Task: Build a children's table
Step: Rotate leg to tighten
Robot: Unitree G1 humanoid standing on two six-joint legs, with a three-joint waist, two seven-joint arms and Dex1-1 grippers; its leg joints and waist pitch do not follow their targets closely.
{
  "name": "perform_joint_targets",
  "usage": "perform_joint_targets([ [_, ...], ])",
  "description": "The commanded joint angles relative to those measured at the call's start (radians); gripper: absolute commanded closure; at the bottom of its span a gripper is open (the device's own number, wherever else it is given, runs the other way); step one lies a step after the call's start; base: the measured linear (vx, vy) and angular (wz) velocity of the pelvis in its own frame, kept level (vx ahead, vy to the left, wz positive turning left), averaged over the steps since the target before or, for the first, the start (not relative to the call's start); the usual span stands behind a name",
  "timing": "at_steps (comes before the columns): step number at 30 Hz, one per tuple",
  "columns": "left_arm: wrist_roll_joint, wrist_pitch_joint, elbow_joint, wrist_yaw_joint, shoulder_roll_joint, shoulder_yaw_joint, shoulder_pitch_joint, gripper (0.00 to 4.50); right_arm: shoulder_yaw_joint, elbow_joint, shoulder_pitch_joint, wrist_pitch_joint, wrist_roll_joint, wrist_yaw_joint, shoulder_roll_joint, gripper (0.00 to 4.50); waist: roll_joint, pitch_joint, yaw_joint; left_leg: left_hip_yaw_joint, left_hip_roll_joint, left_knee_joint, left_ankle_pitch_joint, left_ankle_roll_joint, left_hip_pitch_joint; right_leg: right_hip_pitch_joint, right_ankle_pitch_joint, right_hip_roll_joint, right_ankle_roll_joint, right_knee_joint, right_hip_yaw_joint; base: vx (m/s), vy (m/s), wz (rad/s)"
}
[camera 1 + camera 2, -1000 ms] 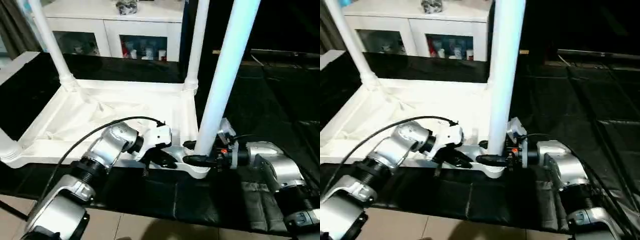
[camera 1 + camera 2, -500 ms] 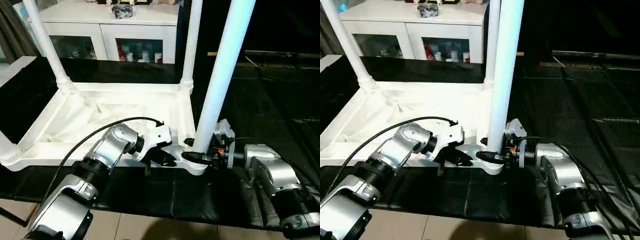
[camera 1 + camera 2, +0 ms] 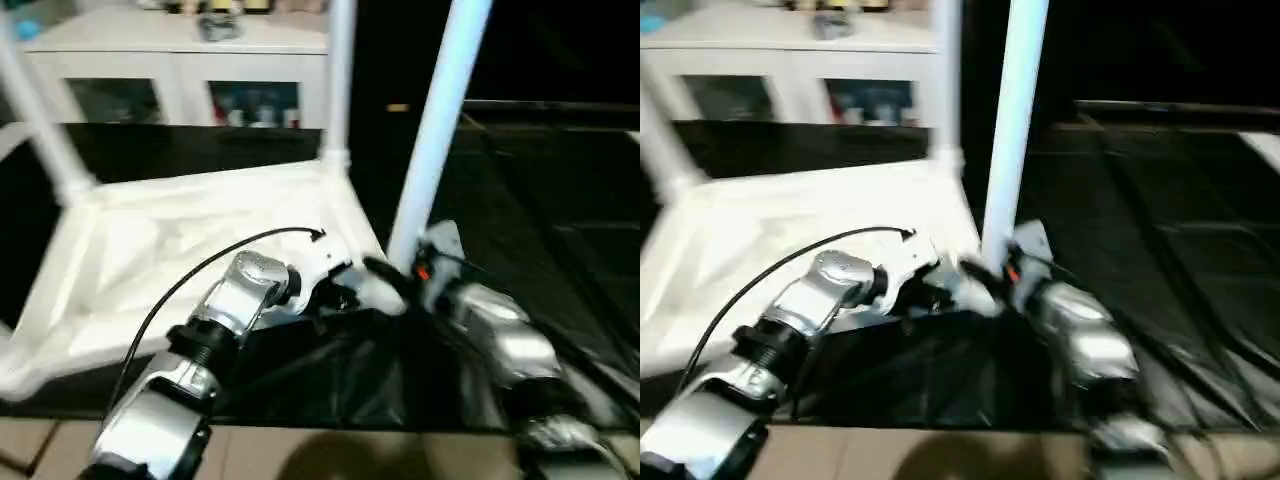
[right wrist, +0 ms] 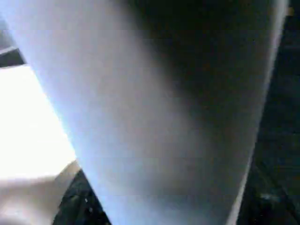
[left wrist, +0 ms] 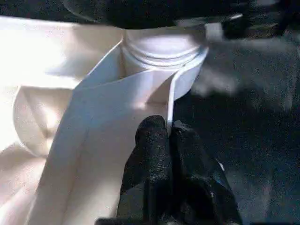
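1. Table top (image 3: 200,240) lies underside-up on the black counter (image 3: 560,200). Far-left leg (image 3: 40,130) and far-right leg (image 3: 337,90) stand in their sockets.
2. Left gripper (image 5: 168,133): fingers (image 5: 152,140) pressed together, pinching the thin rim of the top just beside the near-right socket (image 5: 161,51). Reads as turning the top.
3. Near-right leg (image 3: 435,130) stands upright in that socket, already seated and moving with the top as it turns.
4. Right gripper (image 3: 385,272) at the leg's base; fingers blurred, can't tell if clamped.
5. Next: finish turning the top with the rim held, then let go of the leg.
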Motion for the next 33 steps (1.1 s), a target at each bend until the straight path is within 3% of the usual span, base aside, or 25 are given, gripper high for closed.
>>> perform_joint_targets([
  [1, -0.039, -0.022, -0.003, 0.056, -0.064, 0.012, -0.036, 4.50, 0.012, 0.116, -0.037, 0.061, 0.037, -0.069, 0.110, 2.39, 0.006, -0.052, -0.015, -0.025, 0.014, -0.098, -0.466, 0.012, -0.017, 0.062, -0.498, -0.053, -0.092, -0.077, 0.015, -0.010, 0.042, -0.18],
  [2, -0.039, -0.022, -0.003, 0.056, -0.064, 0.012, -0.036, 4.50, 0.012, 0.116, -0.037, 0.061, 0.037, -0.069, 0.110, 2.39, 0.005, -0.059, -0.017, -0.024, 0.012, -0.098, -0.425, 0.016, -0.024, 0.066, -0.429, -0.054, -0.117, -0.071, 0.022, 0.000, 0.000, 0.00],
  [4, -0.029, -0.036, 0.004, 0.058, -0.054, 0.010, -0.040, 4.50, 0.006, 0.129, -0.059, 0.044, 0.040, -0.071, 0.123, 2.39, -0.003, -0.057, -0.025, -0.013, 0.008, -0.092, -0.396, 0.036, -0.019, 0.055, -0.383, -0.053, -0.165, -0.069, 0.029, 0.000, 0.000, 0.00],
  [5, -0.025, -0.040, 0.005, 0.058, -0.050, 0.010, -0.040, 4.50, 0.004, 0.132, -0.062, 0.037, 0.040, -0.066, 0.125, 2.39, -0.006, -0.058, -0.026, -0.010, 0.005, -0.089, -0.380, 0.044, -0.020, 0.055, -0.377, -0.055, -0.174, -0.067, 0.031, 0.000, 0.000, 0.00],
  [6, -0.020, -0.044, 0.006, 0.059, -0.045, 0.010, -0.040, 4.50, 0.000, 0.141, -0.066, 0.025, 0.037, -0.062, 0.128, 1.83, -0.013, -0.060, -0.022, -0.006, 0.006, -0.085, -0.343, 0.062, -0.019, 0.054, -0.380, -0.057, -0.187, -0.064, 0.034, 0.000, 0.000, 0.00],
  [7, -0.014, -0.051, 0.012, 0.061, -0.036, 0.013, -0.040, 4.50, -0.012, 0.160, -0.071, 0.006, 0.028, -0.064, 0.130, 1.69, -0.010, -0.059, -0.021, -0.002, 0.007, -0.083, -0.325, 0.072, -0.017, 0.049, -0.382, -0.055, -0.194, -0.066, 0.038, 0.000, 0.000, 0.00],
  [12, 0.005, -0.078, 0.033, 0.054, -0.004, 0.004, -0.040, 4.50, 0.004, 0.133, -0.025, -0.019, 0.017, -0.008, 0.108, 1.24, -0.013, -0.063, -0.008, 0.006, 0.014, -0.081, -0.240, 0.087, -0.016, 0.052, -0.284, -0.051, -0.231, -0.050, 0.045, 0.000, 0.000, 0.00],
  [16, 0.013, -0.092, 0.045, 0.045, 0.013, -0.002, -0.039, 4.50, 0.030, 0.086, 0.022, -0.026, 0.007, 0.059, 0.083, 0.81, -0.017, -0.063, 0.010, 0.011, 0.013, -0.079, -0.191, 0.099, -0.012, 0.055, -0.269, -0.049, -0.231, -0.046, 0.049, 0.000, 0.000, 0.00],
  [20, 0.021, -0.126, 0.063, -0.008, 0.053, -0.019, -0.040, 4.50, 0.089, -0.140, 0.207, 0.008, 0.022, 0.279, -0.053, 0.44, -0.015, -0.063, 0.036, 0.013, 0.015, -0.081, -0.177, 0.110, -0.009, 0.061, -0.259, -0.045, -0.210, -0.045, 0.052, 0.000, 0.000, 0.00],
  [24, 0.020, -0.151, 0.064, -0.072, 0.078, -0.037, -0.036, 4.50, 0.077, -0.261, 0.289, 0.046, 0.065, 0.401, -0.160, 0.13, -0.021, -0.060, 0.040, 0.014, 0.013, -0.081, -0.205, 0.107, -0.007, 0.058, -0.316, -0.043, -0.204, -0.055, 0.050, 0.000, 0.000, 0.00],
  [25, 0.022, -0.164, 0.059, -0.107, 0.091, -0.050, -0.032, 4.50, 0.062, -0.296, 0.307, 0.064, 0.090, 0.450, -0.202, 0.06, -0.022, -0.060, 0.048, 0.014, 0.015, -0.082, -0.220, 0.107, -0.005, 0.056, -0.348, -0.046, -0.194, -0.058, 0.052, 0.000, 0.000, 0.00],
  [33, 0.025, -0.258, 0.015, -0.372, 0.179, -0.142, 0.001, 4.50, 0.009, -0.454, 0.368, 0.168, 0.214, 0.727, -0.433, 0.02, -0.023, -0.059, 0.074, 0.015, 0.017, -0.081, -0.198, 0.110, 0.000, 0.055, -0.344, -0.045, -0.190, -0.055, 0.055, 0.000, 0.000, 0.00],
])
